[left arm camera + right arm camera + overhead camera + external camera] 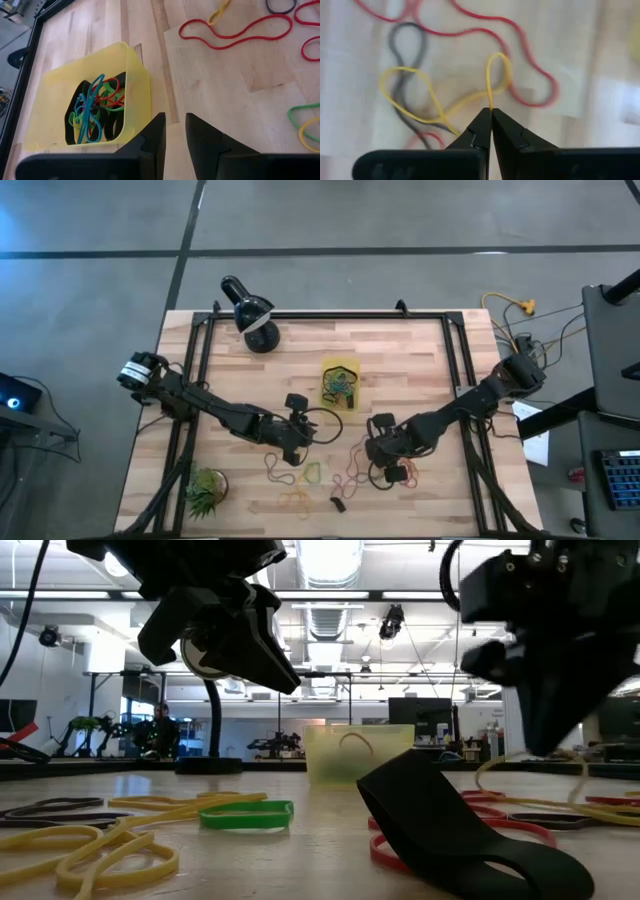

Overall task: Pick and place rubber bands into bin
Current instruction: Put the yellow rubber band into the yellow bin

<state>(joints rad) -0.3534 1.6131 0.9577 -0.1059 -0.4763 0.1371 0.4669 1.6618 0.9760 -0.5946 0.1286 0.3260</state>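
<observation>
My right gripper [491,114] was pinched tight on a thin yellow rubber band [427,97]. The band ran out from between my finger tips in two loops that lay over the wooden table [420,360]. A long red band [520,50] and a dark band [405,45] lay under and around the yellow one. From above, my right gripper [385,460] was near the front middle of the table, right over the loose bands.

My left gripper [175,135] held nothing. Its two fingers stood a little apart with only a thin gap between them. It hung above the table, close to the near corner of the yellow bin [135,85]. From above, my left gripper [300,442] was in front of the bin [340,367] and a bit to its left.

The bin sat in the middle of the table. Inside it lay a tangle of blue, green and red bands [95,107] (I could not count them).

More bands were spread on the table in front of both my grippers. There was a green band [312,473], some yellow ones [295,500] and a small black one [338,504]. A black lamp [250,315] stood at the back left of the table. A little spiky green plant [205,492] sat at the front left corner.
</observation>
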